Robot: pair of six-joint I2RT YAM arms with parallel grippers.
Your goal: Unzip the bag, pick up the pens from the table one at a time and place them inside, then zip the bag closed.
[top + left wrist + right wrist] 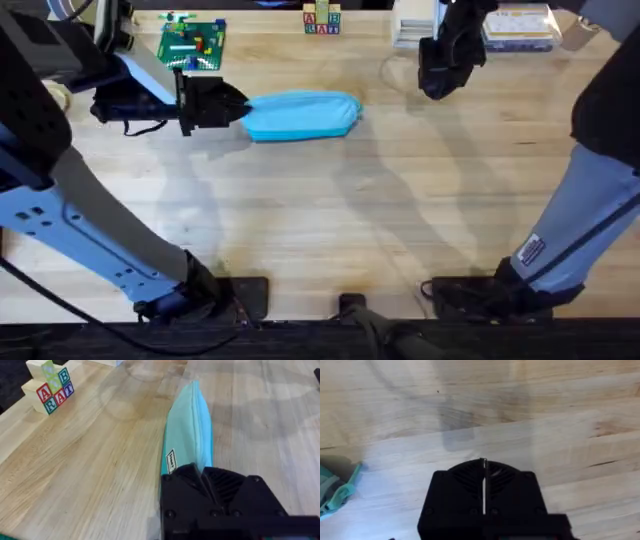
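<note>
Light blue fabric: the bag [300, 116], soft, long and oval, seam-edged with a small side label, has its near end held up off the table [330, 220]. My left gripper [228, 104] is clamped on its near end, fingers closed over the cloth, probably to anchor it for zipping. My right gripper [437, 85] hangs above bare planks, well apart from the bag's far end, fingers pressed together, holding nothing. Table: pale grained wood. No pens lie loose; likely already inside.

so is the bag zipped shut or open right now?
Looks shut: the bag is held up off the table at one end, no dark lining or gap showing. The left gripper covers one end, so cannot tell there.
</note>
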